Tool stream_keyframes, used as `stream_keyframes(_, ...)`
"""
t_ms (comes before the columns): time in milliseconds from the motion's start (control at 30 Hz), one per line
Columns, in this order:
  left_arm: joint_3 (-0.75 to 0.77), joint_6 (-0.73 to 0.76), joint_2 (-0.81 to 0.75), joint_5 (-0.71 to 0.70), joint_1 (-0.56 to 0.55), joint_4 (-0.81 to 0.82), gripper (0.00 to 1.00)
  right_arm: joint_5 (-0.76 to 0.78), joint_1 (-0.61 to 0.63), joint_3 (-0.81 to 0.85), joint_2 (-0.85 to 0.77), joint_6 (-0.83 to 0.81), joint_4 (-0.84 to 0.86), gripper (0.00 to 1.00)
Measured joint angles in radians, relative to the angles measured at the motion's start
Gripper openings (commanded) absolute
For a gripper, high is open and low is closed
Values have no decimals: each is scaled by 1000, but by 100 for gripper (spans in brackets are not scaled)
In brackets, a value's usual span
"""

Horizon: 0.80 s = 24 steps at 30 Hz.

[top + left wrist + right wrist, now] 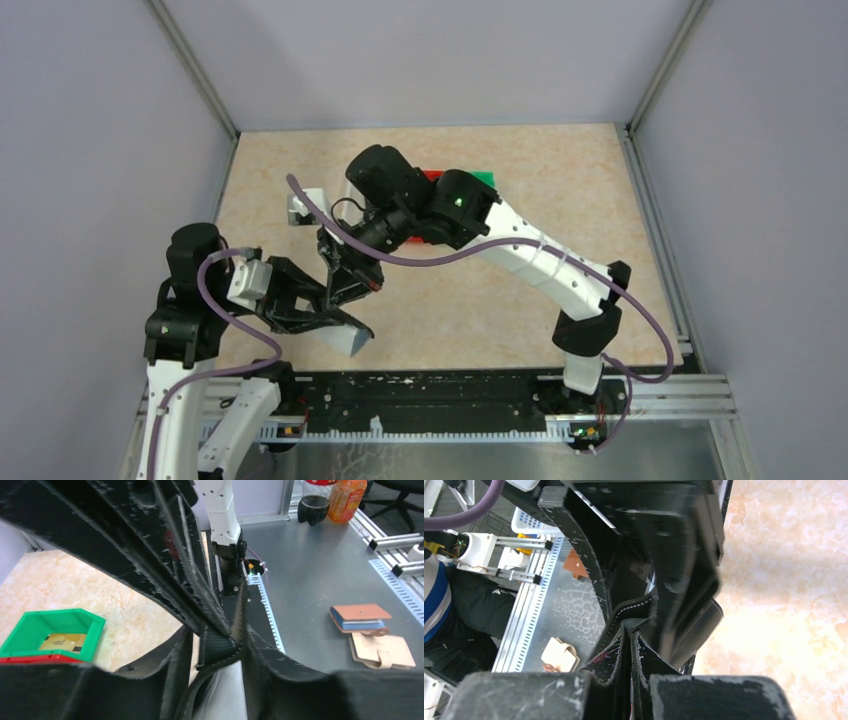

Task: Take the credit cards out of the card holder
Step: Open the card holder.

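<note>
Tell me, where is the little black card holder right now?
The card holder is pinched in the left hand, left of centre over the table in the top view, the right hand right beside it.

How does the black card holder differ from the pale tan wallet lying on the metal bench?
The card holder is black; the tan wallet is pale beige. The card holder is pinched in the left tool over the marbled table; the tan wallet lies flat, untouched, on the grey bench. Both look like small leather-like wallets.
</note>
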Motion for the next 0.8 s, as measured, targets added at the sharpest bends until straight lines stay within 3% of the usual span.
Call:
stream_keyframes(100, -2, 3, -1, 9, -2, 1, 22, 8, -5, 0, 4, 0, 11, 0)
stream_keyframes(333, -6, 2, 2, 6, 0, 11, 22, 42, -15, -38, -22, 25, 43, 0)
stream_keyframes(367, -6, 2, 3, 4, 0, 16, 25, 49, -16, -65, -38, 34, 67, 0)
stream_keyframes(433, -6, 3, 4, -2, 0, 27, 43, 64, -19, -134, -80, 54, 128, 0)
stream_keyframes(533, -9, 3, 4, 0, 0, 33, 47, 89, -26, -285, -173, 79, 238, 0)
stream_keyframes(633, -10, 2, 4, 0, 0, 36, 41, 106, -39, -389, -261, 93, 303, 0)
stream_keyframes(800, -9, 2, 9, 0, 0, 41, 24, 113, -41, -416, -321, 109, 359, 0)
